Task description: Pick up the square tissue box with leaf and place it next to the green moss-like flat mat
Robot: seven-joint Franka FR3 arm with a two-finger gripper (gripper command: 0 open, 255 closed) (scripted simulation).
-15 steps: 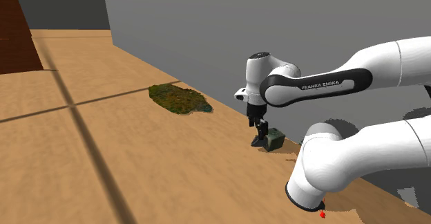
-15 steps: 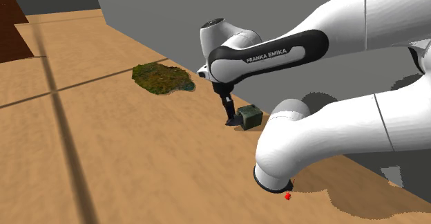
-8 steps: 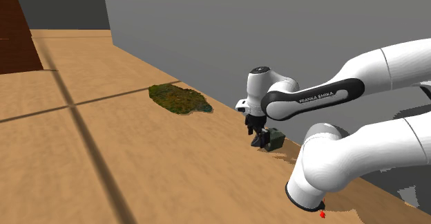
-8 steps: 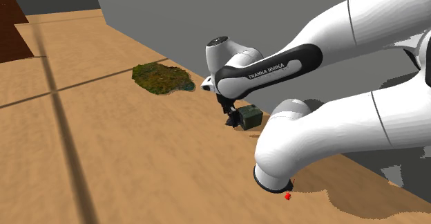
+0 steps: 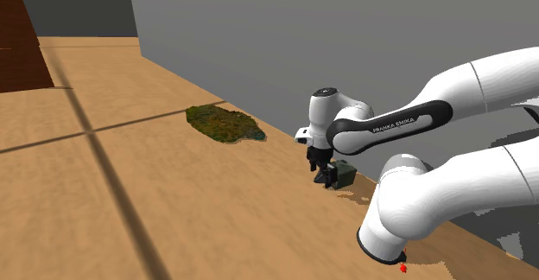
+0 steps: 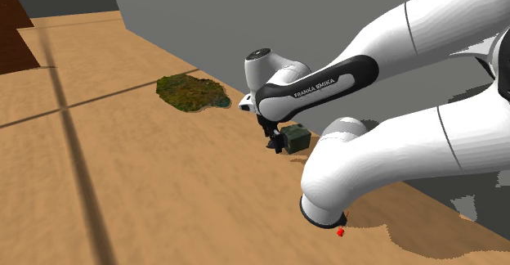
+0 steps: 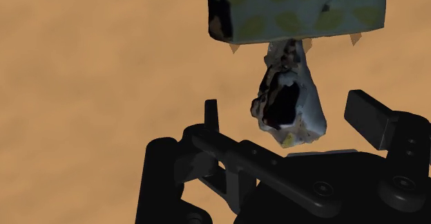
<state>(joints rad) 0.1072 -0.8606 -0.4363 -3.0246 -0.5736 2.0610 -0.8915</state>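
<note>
The square tissue box is dark green with a leaf print and stands on the wooden surface close to the grey wall. A pale tissue sticks out of the side facing my gripper. My black gripper hangs low over the box's side that faces the shoulder view's left, and in the second exterior view the gripper is just left of the box. The gripper is open, the tissue lying between its fingers without being clasped. The green mossy mat lies flat further along the wall, also seen from the second camera.
A grey wall runs along the far side of the wooden surface. Dark brown furniture stands at the upper left. My white elbow bulks in the lower right. Dark seams cross the wood.
The gripper has dropped lower and closer to the tissue box, most of it in the first half second. Its fingers stay open; box and mat have not moved.
</note>
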